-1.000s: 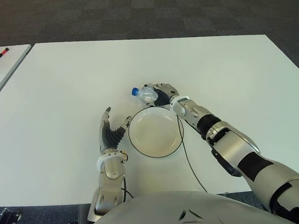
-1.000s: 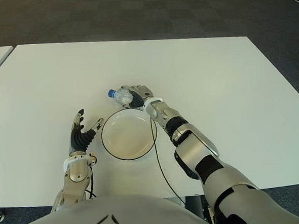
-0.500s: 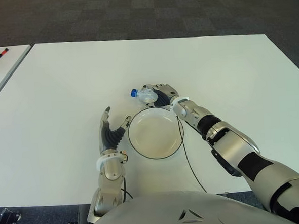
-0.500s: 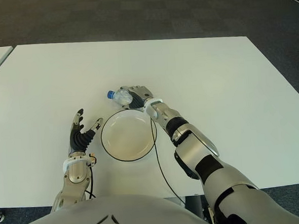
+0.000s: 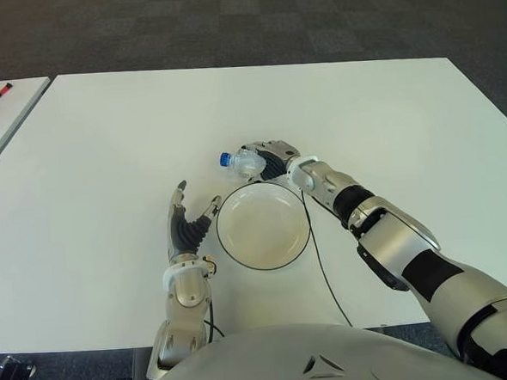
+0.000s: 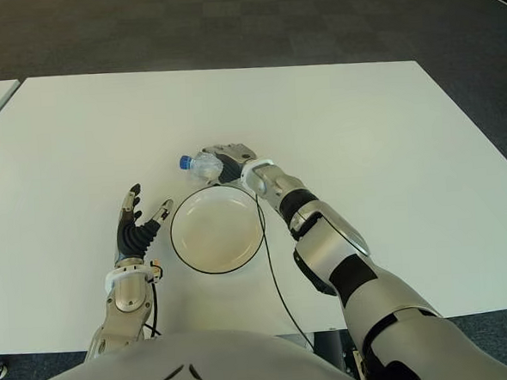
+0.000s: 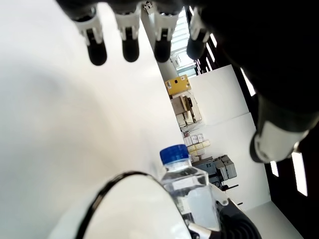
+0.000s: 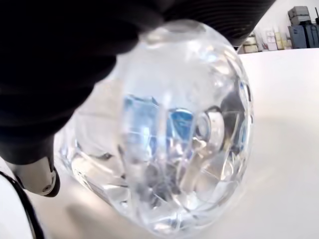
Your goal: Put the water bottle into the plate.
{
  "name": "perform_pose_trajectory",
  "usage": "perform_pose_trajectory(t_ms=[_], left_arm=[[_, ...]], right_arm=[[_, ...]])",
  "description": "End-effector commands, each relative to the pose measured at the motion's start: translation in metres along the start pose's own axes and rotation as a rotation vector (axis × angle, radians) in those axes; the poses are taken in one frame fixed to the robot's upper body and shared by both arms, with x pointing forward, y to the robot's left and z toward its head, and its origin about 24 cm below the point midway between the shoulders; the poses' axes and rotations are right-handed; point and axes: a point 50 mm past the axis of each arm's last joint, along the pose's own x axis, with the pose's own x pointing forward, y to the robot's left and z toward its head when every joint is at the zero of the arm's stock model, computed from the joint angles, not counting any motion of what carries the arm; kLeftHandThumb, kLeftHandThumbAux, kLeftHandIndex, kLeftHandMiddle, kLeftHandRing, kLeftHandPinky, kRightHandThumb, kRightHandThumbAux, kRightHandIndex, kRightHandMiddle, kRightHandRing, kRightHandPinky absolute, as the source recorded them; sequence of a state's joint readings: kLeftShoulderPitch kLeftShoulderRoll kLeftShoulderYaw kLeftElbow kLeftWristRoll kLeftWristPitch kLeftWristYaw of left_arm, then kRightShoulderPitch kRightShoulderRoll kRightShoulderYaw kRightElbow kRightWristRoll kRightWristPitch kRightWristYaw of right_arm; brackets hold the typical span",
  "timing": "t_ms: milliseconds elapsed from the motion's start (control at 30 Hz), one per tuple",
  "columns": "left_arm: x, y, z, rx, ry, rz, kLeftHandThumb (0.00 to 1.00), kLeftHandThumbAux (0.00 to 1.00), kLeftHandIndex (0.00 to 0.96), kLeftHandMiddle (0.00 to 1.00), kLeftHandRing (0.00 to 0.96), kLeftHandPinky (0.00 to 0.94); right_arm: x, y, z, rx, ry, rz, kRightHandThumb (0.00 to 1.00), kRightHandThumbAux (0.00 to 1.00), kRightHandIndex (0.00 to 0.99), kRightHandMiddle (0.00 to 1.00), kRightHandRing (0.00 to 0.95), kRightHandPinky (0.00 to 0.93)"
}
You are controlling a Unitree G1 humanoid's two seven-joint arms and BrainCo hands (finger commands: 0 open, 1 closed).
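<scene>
Left eye view: a white tabletop [image 5: 104,139] carries a round white plate [image 5: 263,227] with a dark rim, near the robot's body. The right hand [image 5: 271,160] reaches just past the plate's far edge, its fingers opening around a clear water bottle [image 5: 246,162]. The bottle lies tilted on its side, blue cap pointing to the robot's left, outside the plate. The left hand [image 5: 185,229] shows just beside the plate on its left, fingers straight and apart, holding nothing.

Right eye view: the same layout, with a thin black cable [image 6: 271,271] running along the plate's right side toward the robot.

Left wrist view: the left hand's fingertips [image 7: 130,50] are spread over bare tabletop; farther off stand the plate's rim and the capped bottle.

Right wrist view: the bottle's clear base fills the frame, under dark, open fingers [image 8: 60,55].
</scene>
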State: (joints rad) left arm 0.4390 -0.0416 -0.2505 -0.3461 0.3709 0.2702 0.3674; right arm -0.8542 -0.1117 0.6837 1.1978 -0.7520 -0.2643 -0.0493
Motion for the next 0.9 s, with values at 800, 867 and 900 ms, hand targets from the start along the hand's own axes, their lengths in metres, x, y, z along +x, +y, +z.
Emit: perform_pose_trajectory(t_ms=[800, 867, 900], left_arm=[[-0.0104, -0.0138, 0.015, -0.093, -0.01, 0.006, 0.202, 0.629, 0.063, 0.071, 0.077, 0.109], [-0.0104, -0.0137, 0.0151, -0.093, -0.012, 0.007, 0.203, 0.629, 0.063, 0.072, 0.078, 0.11], [-0.0104, -0.0136, 0.0151, -0.093, -0.013, 0.008, 0.205, 0.63, 0.063, 0.072, 0.078, 0.109]], right_arm=[[-0.0035, 0.0198, -0.0087, -0.02, 0.08, 0.022, 0.336, 0.545, 0.087, 0.209, 0.308, 0.423], [-0.0036, 0.0198, -0.0085, -0.015, 0.078, 0.011, 0.337, 0.545, 0.095, 0.218, 0.314, 0.424], [-0.0037, 0.0198, -0.0085, -0.012, 0.077, 0.006, 0.337, 0.545, 0.105, 0.228, 0.318, 0.417]])
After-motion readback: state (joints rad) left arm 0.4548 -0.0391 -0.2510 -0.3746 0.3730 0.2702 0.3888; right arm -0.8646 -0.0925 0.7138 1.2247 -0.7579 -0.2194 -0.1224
